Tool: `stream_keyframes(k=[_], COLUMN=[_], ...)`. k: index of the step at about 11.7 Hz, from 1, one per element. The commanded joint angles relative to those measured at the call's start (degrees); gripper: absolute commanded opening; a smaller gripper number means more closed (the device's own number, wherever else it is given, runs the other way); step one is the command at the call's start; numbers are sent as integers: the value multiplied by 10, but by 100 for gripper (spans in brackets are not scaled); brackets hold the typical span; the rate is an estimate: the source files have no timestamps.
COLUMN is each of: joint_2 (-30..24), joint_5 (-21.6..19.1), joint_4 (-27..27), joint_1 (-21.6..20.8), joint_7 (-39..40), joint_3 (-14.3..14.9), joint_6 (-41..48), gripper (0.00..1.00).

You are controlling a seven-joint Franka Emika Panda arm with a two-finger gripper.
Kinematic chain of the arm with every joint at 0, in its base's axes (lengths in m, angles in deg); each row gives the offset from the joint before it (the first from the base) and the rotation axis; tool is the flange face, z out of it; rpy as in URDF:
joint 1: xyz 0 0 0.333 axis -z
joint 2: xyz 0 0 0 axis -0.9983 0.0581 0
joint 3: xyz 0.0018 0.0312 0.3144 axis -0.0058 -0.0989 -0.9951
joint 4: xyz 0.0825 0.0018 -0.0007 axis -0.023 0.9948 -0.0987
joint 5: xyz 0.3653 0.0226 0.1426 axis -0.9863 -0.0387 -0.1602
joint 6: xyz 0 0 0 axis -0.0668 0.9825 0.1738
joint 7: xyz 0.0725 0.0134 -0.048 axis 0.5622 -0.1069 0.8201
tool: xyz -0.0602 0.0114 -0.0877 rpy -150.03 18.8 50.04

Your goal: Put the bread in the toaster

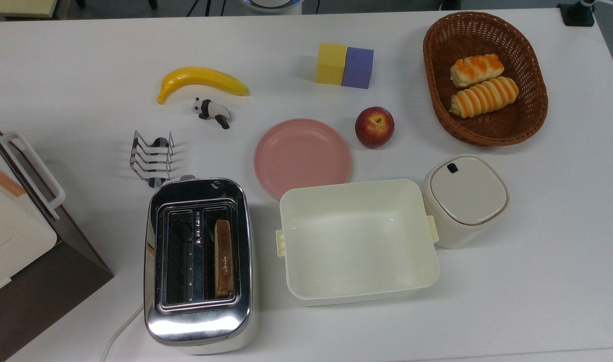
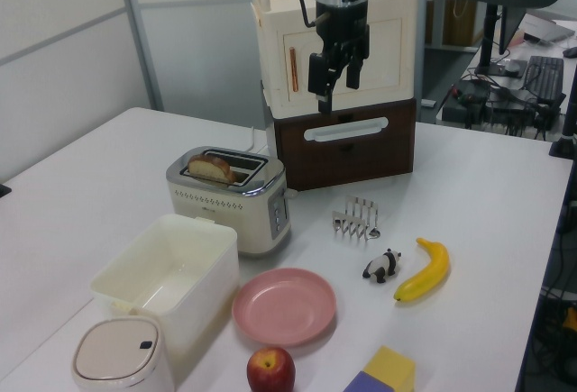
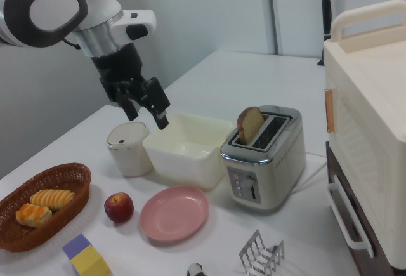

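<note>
Bread in the toaster, gripper up and empty

The bread (image 1: 223, 257) stands on edge in a slot of the toaster (image 1: 198, 322), lower left of the top view; in the right view its rounded top pokes well above the chrome body at centre frame, so it is seated but not pushed down; the placing itself looks done to me, and what could remain is only lowering the slice, if the task wants that; the gripper (image 2: 339, 77) hangs high in the upper middle of the left view, well apart from the toaster, fingers spread with a plain gap and nothing between them; in the top view it is out of frame; no brand, label or writing is readable on anything here.
</note>
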Motion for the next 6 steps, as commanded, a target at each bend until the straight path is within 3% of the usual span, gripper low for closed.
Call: stream_keyframes(k=[1,6], joint_2=[-21,-17], joint_5=[-29,-29], joint_4=[23,24], joint_1=[-17,-17], joint_7=[9,14], joint_3=[6,8], joint_6=[34,36], gripper=[100,100])
